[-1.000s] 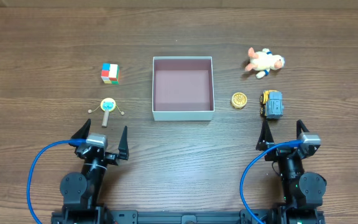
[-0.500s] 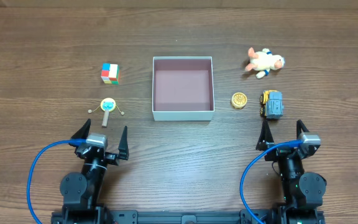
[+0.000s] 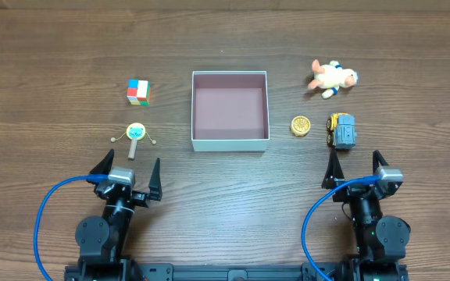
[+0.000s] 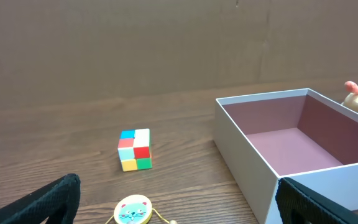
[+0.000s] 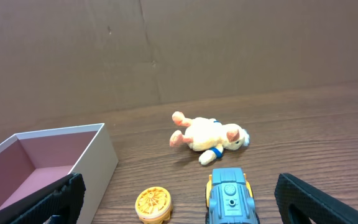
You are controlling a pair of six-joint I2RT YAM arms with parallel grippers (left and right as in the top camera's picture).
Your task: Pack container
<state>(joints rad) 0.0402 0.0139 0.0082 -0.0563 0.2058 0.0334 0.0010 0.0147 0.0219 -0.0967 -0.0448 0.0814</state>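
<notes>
Overhead: the container [image 3: 230, 144] sits at the middle of a dark wood-grain table [image 3: 53, 47]. The left gripper [image 3: 132, 161] and right gripper [image 3: 355, 156] are spread wide, holding nothing.
Left wrist: a coloured cube [image 4: 135, 149] and a cat-faced disc [image 4: 133, 210].
Right wrist: a plush toy [image 5: 210, 137], a blue car [image 5: 230, 196] and a plain brown wall [image 5: 229, 43].

One each: container [image 3: 230, 144], cube [image 3: 137, 91], rattle [image 3: 136, 133], plush [image 3: 333, 76], disc [image 3: 300, 126], car [image 3: 342, 130].

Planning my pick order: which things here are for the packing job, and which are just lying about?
Job: container, colour cube, cat-face rattle, plush toy, yellow disc, toy vehicle; the toys probably go inside.
Not the job: only the arms' blue cables; no other loose item seen.
</notes>
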